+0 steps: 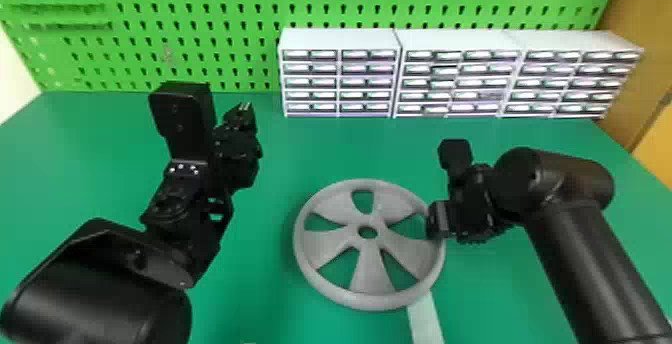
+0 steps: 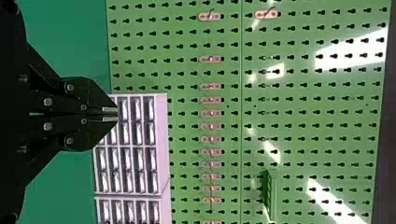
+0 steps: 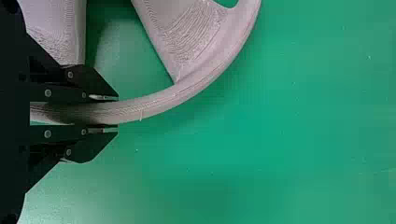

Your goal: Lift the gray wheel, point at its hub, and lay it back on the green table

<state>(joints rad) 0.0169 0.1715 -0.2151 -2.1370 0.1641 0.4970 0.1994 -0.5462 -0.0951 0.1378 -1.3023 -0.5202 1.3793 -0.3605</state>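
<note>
In the head view, we see the gray wheel (image 1: pixel 369 269) face up over the green table (image 1: pixel 280 160), between our two arms and nearer the right one. We cannot tell whether its underside touches the tabletop. Our right gripper (image 1: pixel 435 220) is at the rim, on the wheel's right side. Our left gripper (image 1: pixel 244 108) points toward the green pegboard (image 1: pixel 200 0), well apart from the wheel. Near the board stand white drawer units (image 1: pixel 340 39), and a pale strip (image 1: pixel 425 318) runs from beside the wheel's near edge toward us.

In the left wrist view, the fingers of our left gripper (image 2: pixel 117 114) are drawn together, empty, facing the pegboard and drawer units.

In the right wrist view, our right gripper (image 3: pixel 117 114) is closed around the wheel's rim, its fingers parted only by the rim's thickness, one on each side.
</note>
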